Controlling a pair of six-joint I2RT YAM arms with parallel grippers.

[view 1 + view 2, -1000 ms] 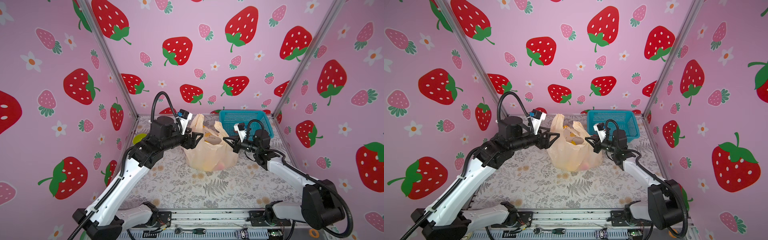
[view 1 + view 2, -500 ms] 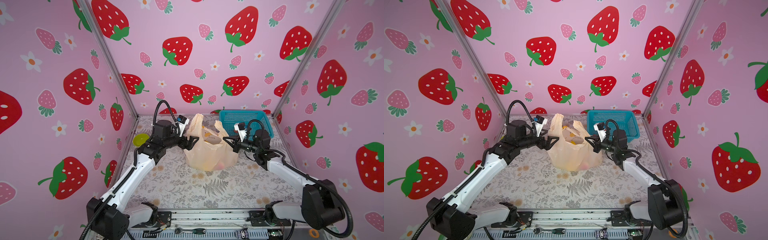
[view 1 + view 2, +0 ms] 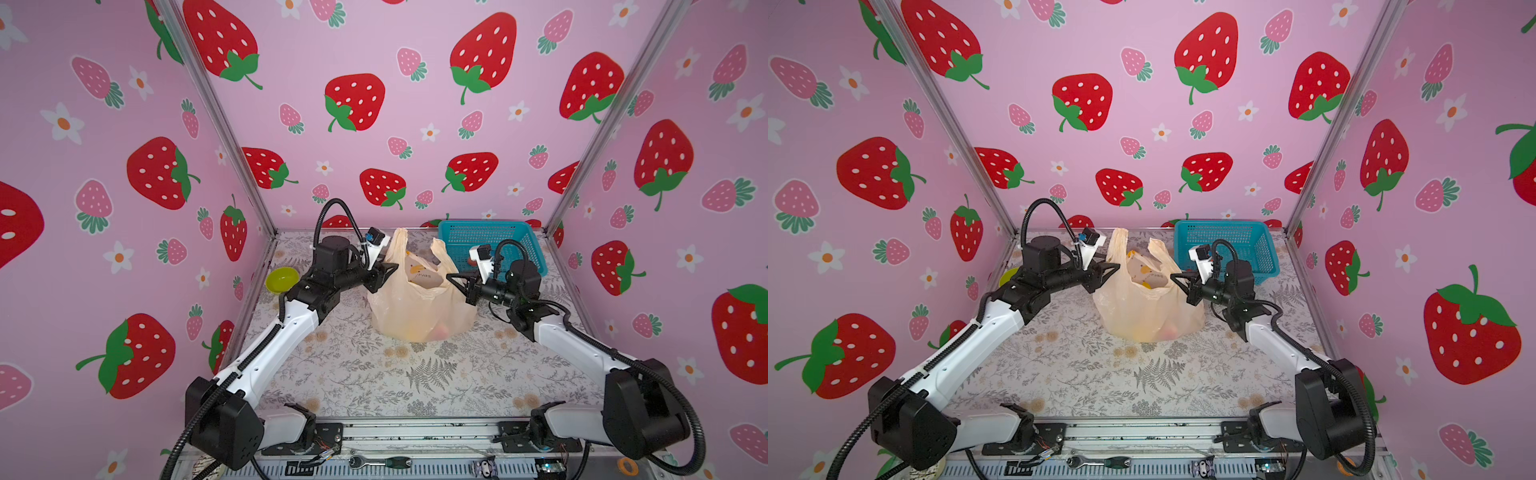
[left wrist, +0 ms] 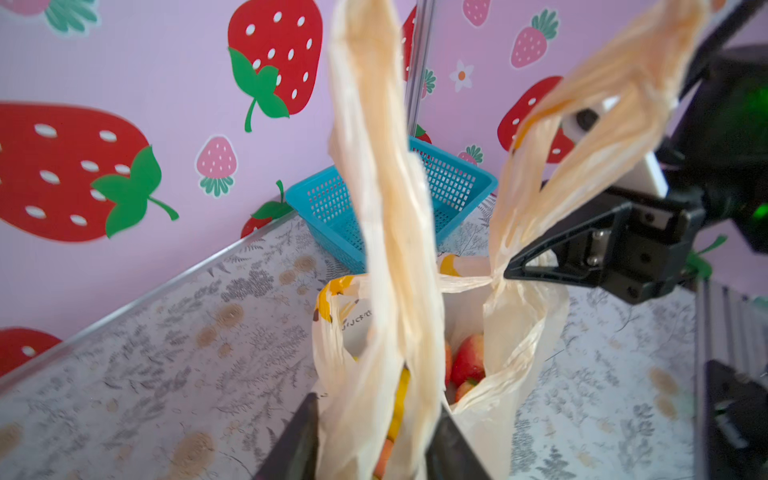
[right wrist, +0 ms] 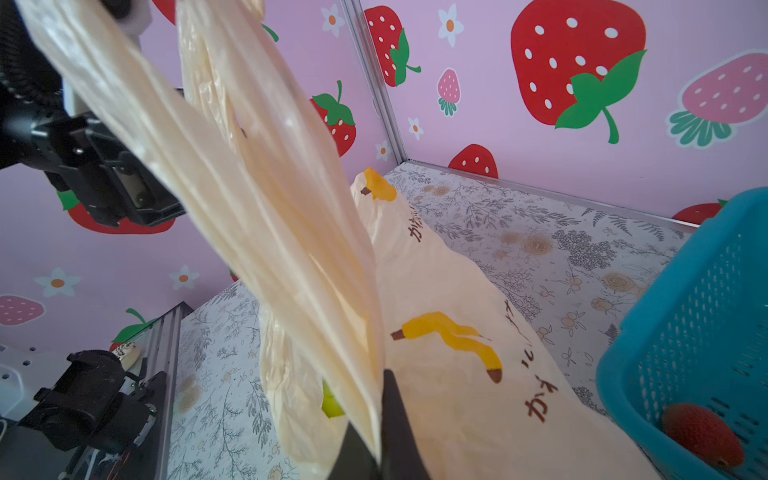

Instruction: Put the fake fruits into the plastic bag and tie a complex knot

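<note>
2 handle strips [image 4: 386, 208]: left gripper [image 4: 374, 444] closing on 1, right gripper [image 5: 380, 436] clamped the other | plastic bag [image 3: 415, 307] looked thin, limp, slippery, likely tear-prone; fake fruits [image 4: 467, 361] weighted it | best hold judged: bunched strips, low.

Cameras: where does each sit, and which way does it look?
Both top views: high in front, looking down at the plastic bag; both arms show whole.
Left wrist: on the left arm, looking along the left gripper at a bag handle.
Right wrist: on the right arm, looking along the right gripper, shut on the bag.
Shared: all show the blue basket.
</note>
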